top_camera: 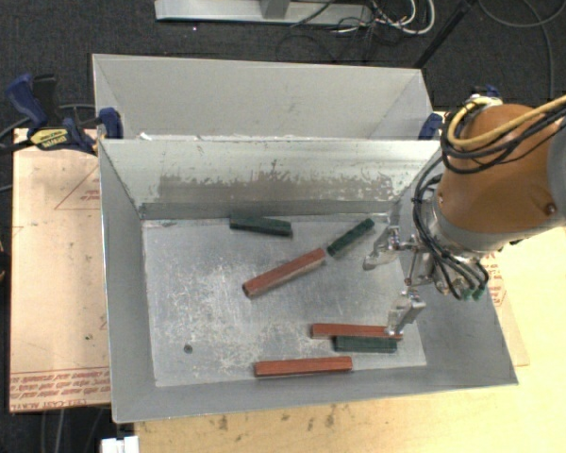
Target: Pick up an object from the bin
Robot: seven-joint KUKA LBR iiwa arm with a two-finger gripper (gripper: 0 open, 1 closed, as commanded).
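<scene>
My gripper (394,283) hangs with its fingers spread wide, holding nothing. A flat reddish-brown bar (349,330) ends at my lower fingertip, with a dark green bar (366,344) just beyond it. I'd best straddle one bar squarely before closing.

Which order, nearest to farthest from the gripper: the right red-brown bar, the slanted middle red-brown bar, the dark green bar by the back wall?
From the gripper:
1. Right red-brown bar, front right, just beside it.
2. Slanted red-brown bar, bin middle.
3. Dark green bar, back wall.
</scene>
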